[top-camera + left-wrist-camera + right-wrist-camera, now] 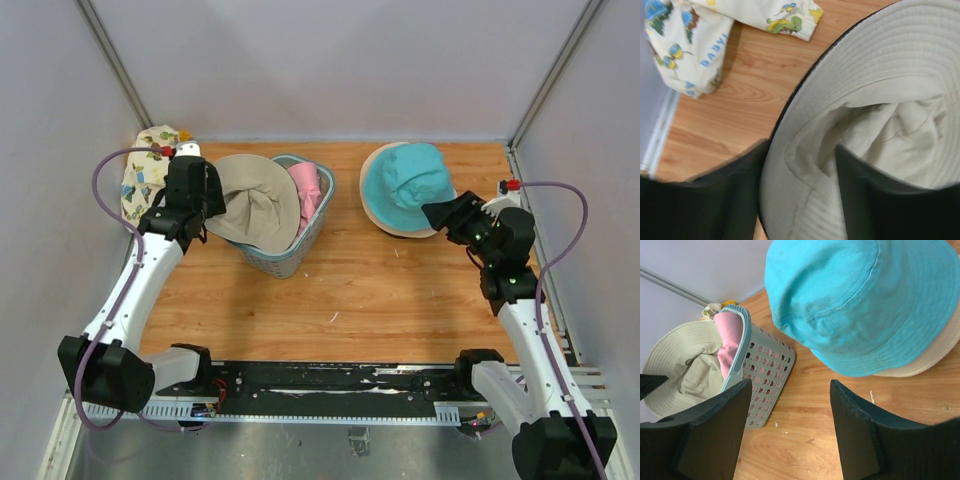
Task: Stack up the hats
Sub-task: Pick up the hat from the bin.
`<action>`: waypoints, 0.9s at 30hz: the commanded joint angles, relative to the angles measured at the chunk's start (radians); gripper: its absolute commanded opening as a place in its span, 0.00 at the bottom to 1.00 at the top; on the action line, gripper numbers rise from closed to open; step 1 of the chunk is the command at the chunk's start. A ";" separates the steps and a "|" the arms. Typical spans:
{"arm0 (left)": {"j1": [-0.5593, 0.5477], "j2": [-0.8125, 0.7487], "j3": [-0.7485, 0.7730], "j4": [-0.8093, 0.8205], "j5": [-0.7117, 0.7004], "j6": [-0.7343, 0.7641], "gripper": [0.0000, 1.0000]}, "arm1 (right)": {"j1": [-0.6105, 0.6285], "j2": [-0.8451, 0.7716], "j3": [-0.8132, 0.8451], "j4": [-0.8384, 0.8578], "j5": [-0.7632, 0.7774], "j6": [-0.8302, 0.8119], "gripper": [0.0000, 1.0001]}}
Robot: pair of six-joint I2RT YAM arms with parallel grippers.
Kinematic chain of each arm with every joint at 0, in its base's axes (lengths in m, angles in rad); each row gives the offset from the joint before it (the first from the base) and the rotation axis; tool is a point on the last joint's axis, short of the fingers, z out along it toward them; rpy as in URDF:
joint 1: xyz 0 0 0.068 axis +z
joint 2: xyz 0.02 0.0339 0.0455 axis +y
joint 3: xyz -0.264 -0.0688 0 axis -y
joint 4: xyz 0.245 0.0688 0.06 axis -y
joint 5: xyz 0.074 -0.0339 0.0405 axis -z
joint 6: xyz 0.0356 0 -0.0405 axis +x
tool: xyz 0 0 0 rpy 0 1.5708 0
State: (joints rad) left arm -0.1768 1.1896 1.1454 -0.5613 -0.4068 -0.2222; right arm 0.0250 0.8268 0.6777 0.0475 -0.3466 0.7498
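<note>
Wood table (400,290) boxed in by plain white walls (330,60), arms coming up from the bottom of the overhead view. Left of centre there's a mesh basket (285,262) with a pink hat (307,188) stuffed in its right side. A beige hat (255,205) flops over its left side, inside facing up, crown all bunched. The left gripper (212,205) is right at that hat's left brim. In its wrist view the fingers (715,200) are spread with the brim edge running between them. One is out over the wood and the other is over the hat's inside, so it's straddling the brim, and I don't see the fabric pinched. A cartoon-print cloth (145,178) sits crumpled in the upper left corner, just behind that arm. Over in the upper right, a teal hat (410,178) sits crown up on a cream hat (400,228), with only the cream brim peeking out along the lower edge. The right gripper (437,215) is at the lower right of that pile. Its jaws are spread wide with nothing between them, just bare wood in its wrist view, and I can't tell if it touches the brim. The pile and the basket are well apart.
</note>
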 commanded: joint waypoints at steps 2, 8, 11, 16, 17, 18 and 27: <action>0.017 0.003 -0.032 0.069 0.114 -0.011 0.29 | 0.085 0.001 0.057 -0.046 0.079 -0.084 0.65; 0.017 -0.027 -0.005 0.074 0.180 -0.031 0.00 | 0.235 0.005 0.141 -0.123 0.182 -0.197 0.65; 0.017 -0.048 0.042 0.065 0.213 -0.050 0.00 | 0.330 0.012 0.193 -0.157 0.246 -0.257 0.65; 0.017 -0.100 0.102 0.114 0.357 -0.061 0.01 | 0.476 0.042 0.259 -0.149 0.285 -0.273 0.65; 0.017 -0.108 0.103 0.136 0.398 -0.058 0.01 | 0.504 0.051 0.272 -0.145 0.293 -0.271 0.65; 0.018 -0.116 0.101 0.157 0.441 -0.054 0.01 | 0.530 0.062 0.288 -0.143 0.303 -0.269 0.65; -0.088 -0.165 -0.064 0.394 0.591 -0.041 0.00 | 0.687 0.177 0.313 0.047 0.284 0.024 0.65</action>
State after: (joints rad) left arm -0.1905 1.0325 1.1500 -0.3038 0.1097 -0.2707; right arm 0.6632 0.9642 0.9806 -0.0330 -0.0616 0.5880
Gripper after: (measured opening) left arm 0.023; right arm 0.648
